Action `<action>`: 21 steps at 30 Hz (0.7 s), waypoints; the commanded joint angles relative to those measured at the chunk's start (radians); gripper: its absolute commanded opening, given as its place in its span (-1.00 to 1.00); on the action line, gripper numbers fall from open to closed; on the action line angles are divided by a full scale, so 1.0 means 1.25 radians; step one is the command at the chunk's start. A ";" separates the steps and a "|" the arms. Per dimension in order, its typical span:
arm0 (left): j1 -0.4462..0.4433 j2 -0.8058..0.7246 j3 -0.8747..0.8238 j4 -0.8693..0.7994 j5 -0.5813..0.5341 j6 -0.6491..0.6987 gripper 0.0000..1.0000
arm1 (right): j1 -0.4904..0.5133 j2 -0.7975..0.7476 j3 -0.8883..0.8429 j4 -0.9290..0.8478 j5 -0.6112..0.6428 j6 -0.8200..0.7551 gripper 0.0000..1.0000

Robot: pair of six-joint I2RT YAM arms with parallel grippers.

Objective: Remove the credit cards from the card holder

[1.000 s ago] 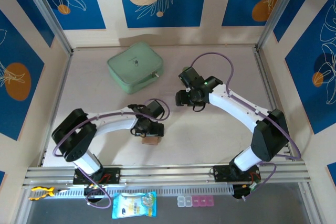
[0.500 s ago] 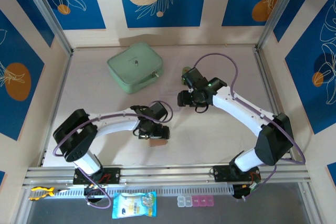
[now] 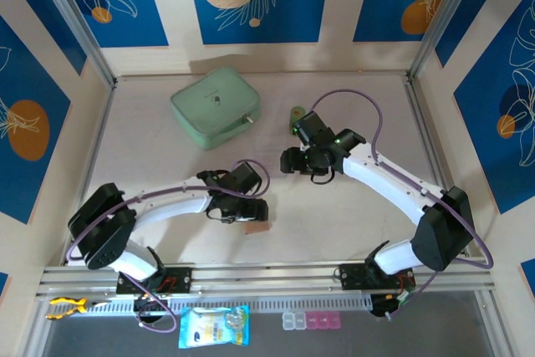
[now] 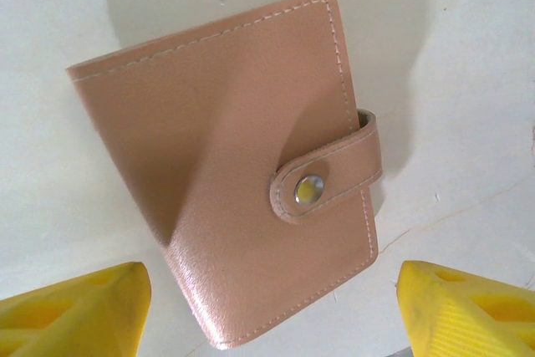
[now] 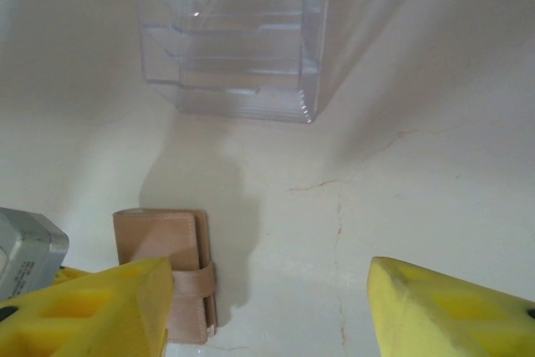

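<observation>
The card holder (image 4: pixel 226 156) is a tan leather wallet lying flat on the table, closed, with its snap tab fastened. It also lies at the near centre of the table (image 3: pixel 255 228). My left gripper (image 4: pixel 267 290) hovers just above it, open, with a yellow finger on each side and not touching it. My right gripper (image 5: pixel 267 290) is open over bare table, with the card holder (image 5: pixel 163 248) at its left finger. From above, the left gripper (image 3: pixel 253 215) and right gripper (image 3: pixel 292 165) are close together. The credit cards are hidden inside the closed holder.
A clear plastic box (image 5: pixel 234 39) stands on the table beyond the right gripper. A large mint-green zip case (image 3: pixel 215 106) sits at the back left. A small olive-green object (image 3: pixel 296 114) lies behind the right wrist. Metal rails border the table.
The left arm has stretched to the right, and the card holder now lies slightly further right. The right gripper has stayed in about the same place.
</observation>
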State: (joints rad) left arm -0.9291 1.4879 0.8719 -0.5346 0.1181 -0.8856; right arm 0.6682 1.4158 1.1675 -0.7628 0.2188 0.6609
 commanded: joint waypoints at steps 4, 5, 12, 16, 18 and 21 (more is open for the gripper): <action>0.010 -0.097 -0.053 0.013 -0.052 -0.013 0.44 | 0.055 -0.017 -0.058 0.051 -0.061 0.063 0.16; 0.014 -0.111 -0.062 0.019 -0.057 -0.014 0.37 | 0.064 -0.014 -0.065 0.056 -0.061 0.072 0.13; 0.059 -0.237 -0.157 0.083 -0.054 -0.032 -0.30 | 0.150 0.034 -0.081 0.069 -0.055 0.137 -0.04; 0.084 -0.281 -0.207 0.135 -0.011 -0.038 -0.62 | 0.188 0.078 -0.071 0.073 -0.058 0.157 -0.13; 0.096 -0.289 -0.230 0.171 0.022 -0.041 -0.76 | 0.207 0.102 -0.058 0.073 -0.059 0.163 -0.17; 0.111 -0.291 -0.261 0.224 0.049 -0.056 -0.86 | 0.243 0.144 -0.026 0.066 -0.045 0.165 -0.21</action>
State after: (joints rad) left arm -0.8085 1.1370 0.5770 -0.3420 0.1219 -0.9367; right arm 0.9390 1.5650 1.0855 -0.6712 0.1646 0.8398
